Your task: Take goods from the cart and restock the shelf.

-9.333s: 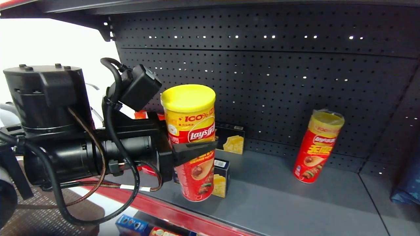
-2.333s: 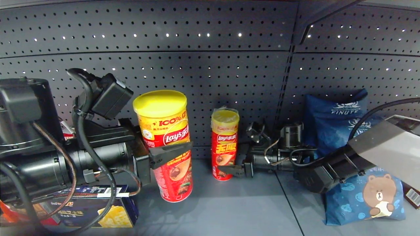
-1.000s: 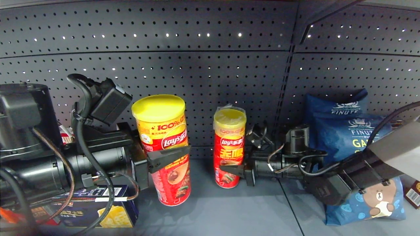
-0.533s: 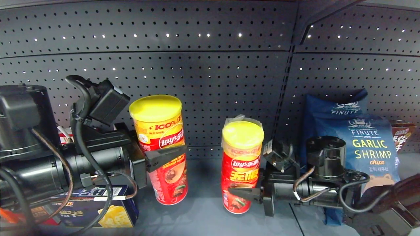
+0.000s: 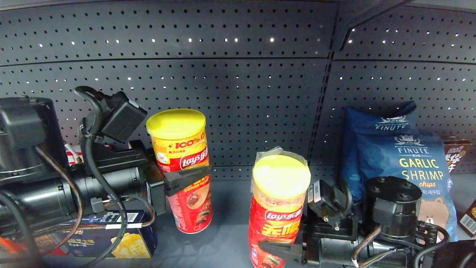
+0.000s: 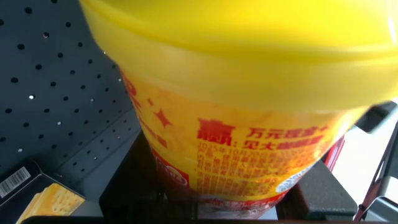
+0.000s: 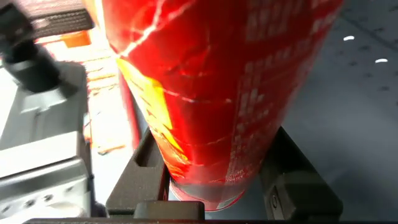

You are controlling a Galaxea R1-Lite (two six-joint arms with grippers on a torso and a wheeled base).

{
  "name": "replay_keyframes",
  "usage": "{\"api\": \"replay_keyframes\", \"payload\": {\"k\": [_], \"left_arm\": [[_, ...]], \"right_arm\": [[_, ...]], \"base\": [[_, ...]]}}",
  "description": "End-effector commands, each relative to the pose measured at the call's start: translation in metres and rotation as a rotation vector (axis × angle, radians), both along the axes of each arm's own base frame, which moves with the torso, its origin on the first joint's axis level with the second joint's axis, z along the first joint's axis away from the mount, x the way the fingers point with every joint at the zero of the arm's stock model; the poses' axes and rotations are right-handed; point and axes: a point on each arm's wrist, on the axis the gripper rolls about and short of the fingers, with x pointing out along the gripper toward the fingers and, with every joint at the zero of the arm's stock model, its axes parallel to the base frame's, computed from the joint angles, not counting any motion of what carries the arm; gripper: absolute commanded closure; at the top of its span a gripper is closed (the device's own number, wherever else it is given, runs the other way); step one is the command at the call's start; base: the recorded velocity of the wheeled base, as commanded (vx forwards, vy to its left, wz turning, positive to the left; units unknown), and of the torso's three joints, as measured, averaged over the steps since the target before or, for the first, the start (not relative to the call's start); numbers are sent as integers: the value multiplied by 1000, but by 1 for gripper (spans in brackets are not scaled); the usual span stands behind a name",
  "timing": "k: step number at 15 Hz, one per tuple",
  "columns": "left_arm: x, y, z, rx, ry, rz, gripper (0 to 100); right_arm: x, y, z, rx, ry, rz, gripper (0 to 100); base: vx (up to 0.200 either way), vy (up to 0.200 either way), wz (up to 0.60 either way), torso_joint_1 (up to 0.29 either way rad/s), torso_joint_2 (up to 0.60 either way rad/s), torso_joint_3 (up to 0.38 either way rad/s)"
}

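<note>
Quick status from the remote seat, going left to right. Far left on the shelf (image 5: 230, 201) there's a dark snack box (image 5: 126, 243) lying near the front edge.

Next to it, my left gripper (image 5: 189, 178) is clamped around the middle of the left can (image 5: 180, 149), a tall chip tube with a yellow top half, red bottom half and a plain yellow lid. It's upright and about mid-depth on the shelf in front of the pegboard (image 5: 238, 93). I honestly can't tell if its base is touching the shelf or hanging just above it.

Then there's the right can (image 5: 279, 201), same kind of tube but with crinkly clear wrap over the lid. My right gripper (image 5: 279, 250) is closed on its lower part. It sits nearer the front edge, well apart from the left can, and its base is out of sight. The blue chip bags (image 5: 416, 163) lean against the back on the far right.

My read on progress: both cans are at shelf level but neither one is let go, so I'd call this mid-placement. What's left is to set them down, open up and back the arms out.
</note>
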Motion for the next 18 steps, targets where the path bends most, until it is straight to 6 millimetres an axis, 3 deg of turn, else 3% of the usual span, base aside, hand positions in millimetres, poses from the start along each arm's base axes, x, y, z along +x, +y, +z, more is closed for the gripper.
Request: {"api": "replay_keyframes", "payload": {"k": [1,9,18], "left_arm": [[0,0,0,0,0,0,100],[0,0,-1,3,6,0,100],[0,0,-1,3,6,-3,100]], "right_arm": [[-5,2,-6,-14,13,18,100],[4,12,-30,-43,36,3,100],[10,10,-35,-50,37,-14,100]], "base": [[0,0,0,0,0,0],[0,0,0,0,0,0],[0,0,0,0,0,0]]}}
